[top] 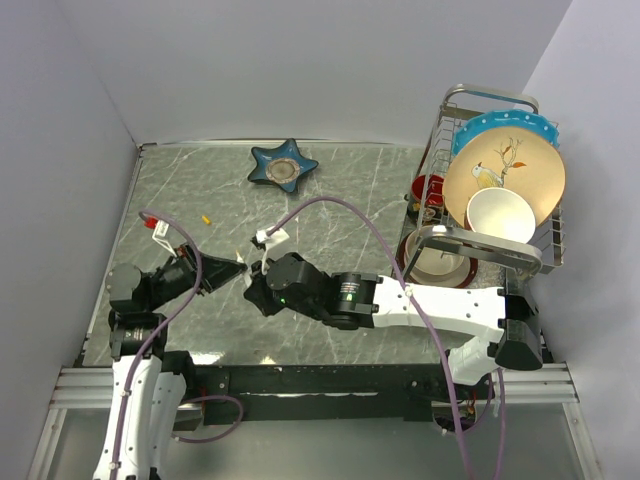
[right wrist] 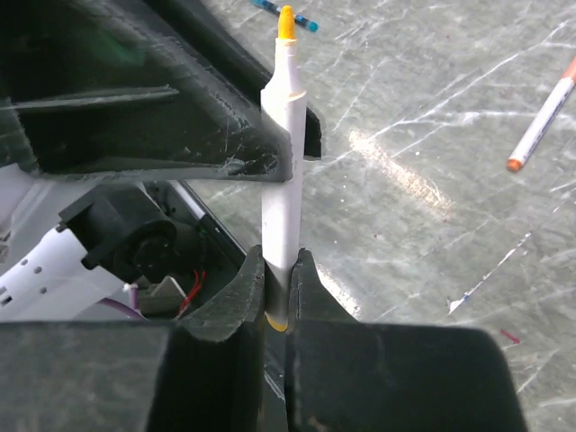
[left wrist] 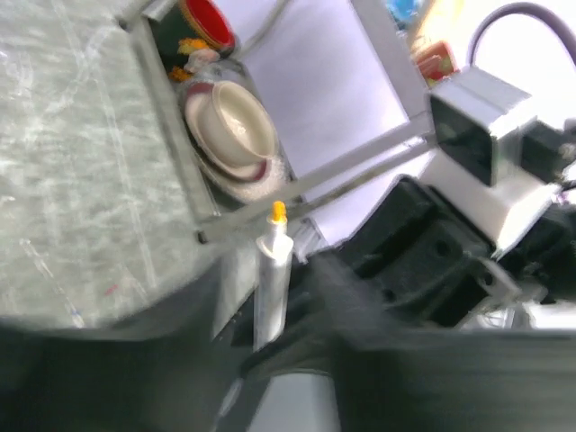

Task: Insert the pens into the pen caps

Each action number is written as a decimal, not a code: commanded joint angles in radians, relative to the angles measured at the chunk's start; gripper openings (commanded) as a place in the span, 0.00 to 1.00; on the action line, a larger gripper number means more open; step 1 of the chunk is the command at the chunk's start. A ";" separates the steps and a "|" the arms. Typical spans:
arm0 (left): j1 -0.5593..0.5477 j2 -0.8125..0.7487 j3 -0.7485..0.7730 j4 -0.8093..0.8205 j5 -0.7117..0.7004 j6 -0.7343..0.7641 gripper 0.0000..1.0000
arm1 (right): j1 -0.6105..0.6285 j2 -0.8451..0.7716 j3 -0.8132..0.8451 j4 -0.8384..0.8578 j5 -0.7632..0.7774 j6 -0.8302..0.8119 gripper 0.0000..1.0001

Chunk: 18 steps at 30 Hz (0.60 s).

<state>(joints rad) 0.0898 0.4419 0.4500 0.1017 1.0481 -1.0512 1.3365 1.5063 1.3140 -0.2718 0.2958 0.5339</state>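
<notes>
We log yellow-tipped pen (right wrist: 283, 207) — upright, clamped in right gripper (right wrist: 277, 272); left gripper (right wrist: 291, 144), grip untellable — second pen (right wrist: 542, 115) at two o'clock.

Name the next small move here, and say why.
Probably back the left claw off the white pen. The right claw is shut on its lower end, the yellow tip is bare, and the left claw sits against its upper barrel. The yellow cap lies loose on the table, needing a free claw.
</notes>
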 commanded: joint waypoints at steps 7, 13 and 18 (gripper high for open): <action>-0.005 0.206 0.232 -0.450 -0.393 0.195 0.83 | -0.014 -0.118 -0.085 0.008 0.071 0.049 0.00; -0.004 0.510 0.374 -0.501 -0.689 0.282 0.80 | -0.011 -0.234 -0.188 0.019 0.074 0.028 0.00; 0.004 0.765 0.553 -0.458 -0.801 0.413 0.69 | -0.008 -0.356 -0.268 0.048 0.063 0.015 0.00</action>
<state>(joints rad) 0.0856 1.0767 0.8635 -0.3912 0.4084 -0.7826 1.3277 1.2453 1.0901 -0.2741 0.3447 0.5594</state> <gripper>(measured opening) 0.749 0.192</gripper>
